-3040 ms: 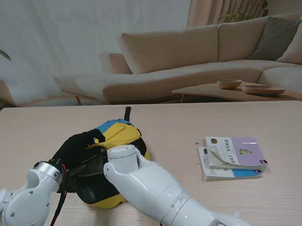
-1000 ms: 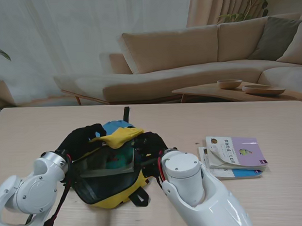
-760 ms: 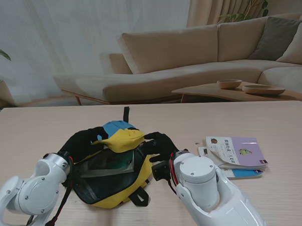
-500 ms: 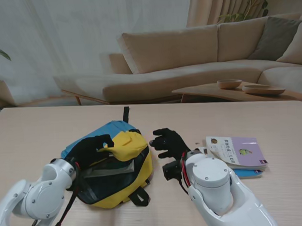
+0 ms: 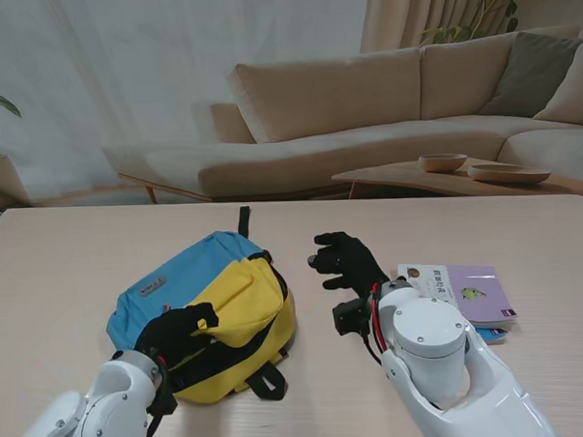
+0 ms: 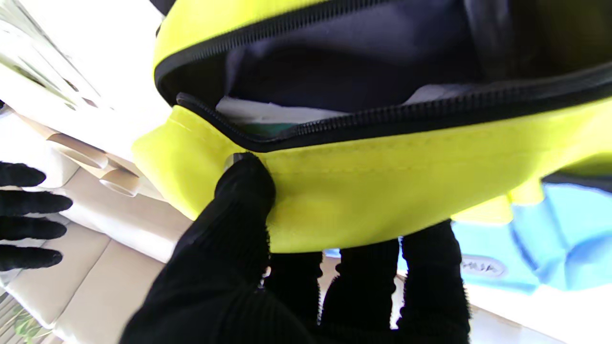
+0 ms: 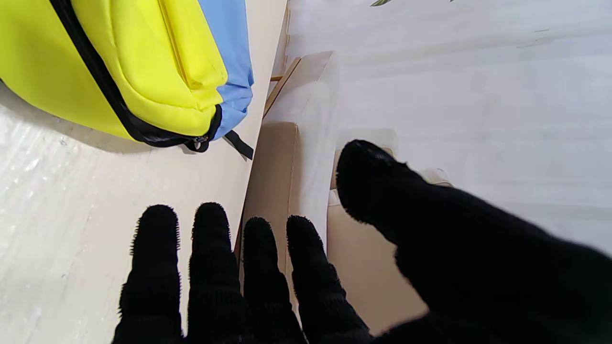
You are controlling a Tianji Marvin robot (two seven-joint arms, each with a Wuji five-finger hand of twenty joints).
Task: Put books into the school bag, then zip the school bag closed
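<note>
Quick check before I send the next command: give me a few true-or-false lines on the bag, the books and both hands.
1. The left hand grips the school bag by its yellow edge. True.
2. The bag's zipper is fully closed. False: it gapes open, with something white inside.
3. The right hand holds a book. False: it is open, holding nothing, between bag and books.
4. Books lie on the table, right of the bag. True.

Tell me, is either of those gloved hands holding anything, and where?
The left hand pinches the school bag by its yellow flap, just under the open zipper. The right hand holds nothing.
</note>
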